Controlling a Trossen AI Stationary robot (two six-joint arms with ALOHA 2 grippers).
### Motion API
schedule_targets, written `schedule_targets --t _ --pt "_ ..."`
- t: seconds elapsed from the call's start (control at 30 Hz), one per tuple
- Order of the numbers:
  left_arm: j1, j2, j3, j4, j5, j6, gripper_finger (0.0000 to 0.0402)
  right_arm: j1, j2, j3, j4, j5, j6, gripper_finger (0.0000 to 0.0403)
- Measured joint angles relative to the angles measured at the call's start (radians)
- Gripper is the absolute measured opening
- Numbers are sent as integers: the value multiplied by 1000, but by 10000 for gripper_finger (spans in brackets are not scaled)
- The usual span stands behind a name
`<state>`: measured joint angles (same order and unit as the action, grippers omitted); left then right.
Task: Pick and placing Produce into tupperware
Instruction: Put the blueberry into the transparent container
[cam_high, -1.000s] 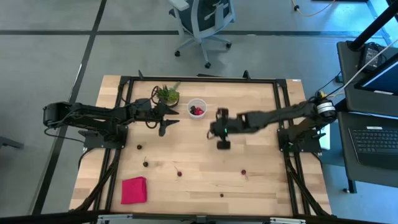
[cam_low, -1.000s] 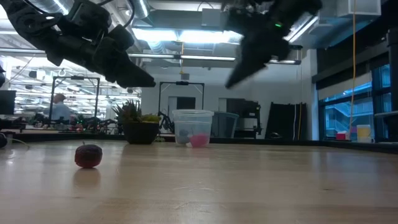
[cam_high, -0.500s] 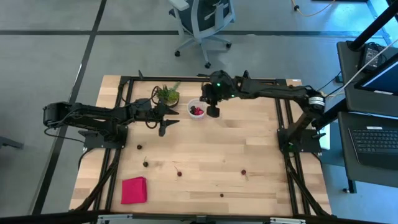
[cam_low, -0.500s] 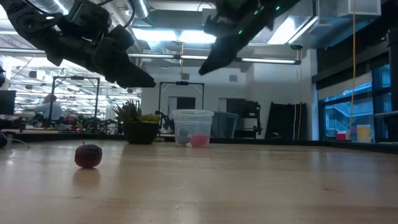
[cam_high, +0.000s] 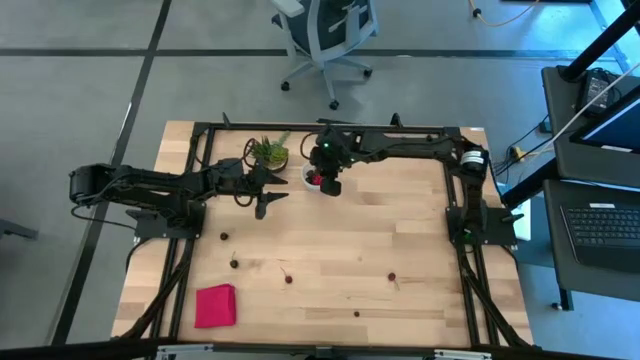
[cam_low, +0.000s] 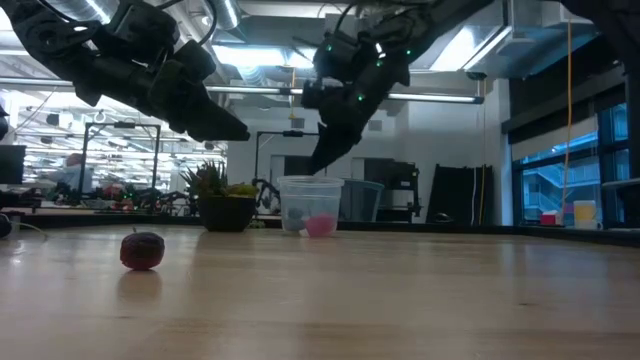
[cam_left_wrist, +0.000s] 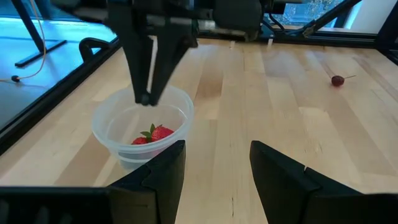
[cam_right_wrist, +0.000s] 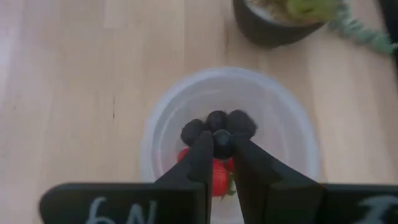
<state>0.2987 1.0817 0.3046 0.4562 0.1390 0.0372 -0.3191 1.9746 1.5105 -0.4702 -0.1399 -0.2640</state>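
The tupperware (cam_high: 316, 175) is a small clear round cup near the table's far edge, with red fruits (cam_right_wrist: 219, 169) lying on its bottom. My right gripper (cam_right_wrist: 222, 145) hangs just above its opening (cam_low: 318, 166), shut on a dark smooth berry (cam_right_wrist: 217, 127). My left gripper (cam_left_wrist: 214, 167) is open and hovers over the table a little left of the cup (cam_high: 268, 197), touching nothing. More produce lies loose on the wood, such as a dark red fruit (cam_low: 142, 250) and small ones (cam_high: 289, 278) (cam_high: 392, 277). My right gripper pinches the dark smooth berry (cam_right_wrist: 219, 124) between its two fingers (cam_right_wrist: 199, 163), at their free ends. The fingers come from above, pointing down. The berry is lifted clear, over the middle of the tupperware's opening (cam_right_wrist: 230, 81).
A spiky green potted plant (cam_high: 268, 152) stands just left of the cup, close to both grippers. A flat pink-red cloth (cam_high: 215, 305) lies at the near left corner. Loose fruits (cam_high: 234, 264) (cam_high: 356, 313) are scattered on the near half. A black frame (cam_high: 320, 127) rims the table.
My right gripper has swung from the middle of the table toward the far edge and to the left, then come down over the tupperware, staying shut on its berry. My left arm has kept still.
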Motion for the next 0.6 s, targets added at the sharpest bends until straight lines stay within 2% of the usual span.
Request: schedule_targets --t 0.6 --pt "0 0 0 -1 0 0 173 0 23 0 -11 -12 24 48"
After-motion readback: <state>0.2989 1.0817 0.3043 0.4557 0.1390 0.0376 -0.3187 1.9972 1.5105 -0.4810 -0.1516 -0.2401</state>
